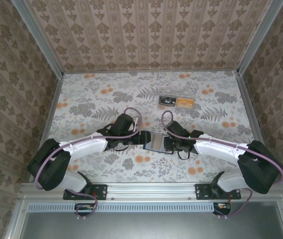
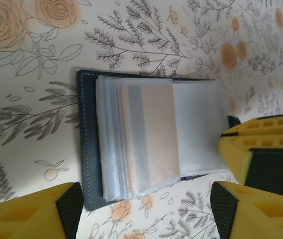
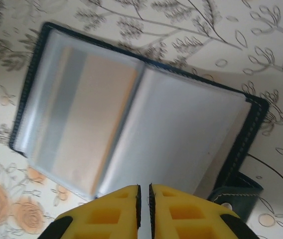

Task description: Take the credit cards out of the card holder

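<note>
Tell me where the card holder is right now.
In the top view the card holder lies open mid-table, between the left gripper and right gripper, nearer the arms than the clear plastic box.

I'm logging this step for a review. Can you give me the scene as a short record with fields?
card holder: lying open on the table, clear sleeves facing up
tan card: inside a sleeve
left claw: open, above the card holder
right claw: shut, at the sleeves' edge; whether it pinches one cannot be told
clear box: farther back, apart from both arms
</note>
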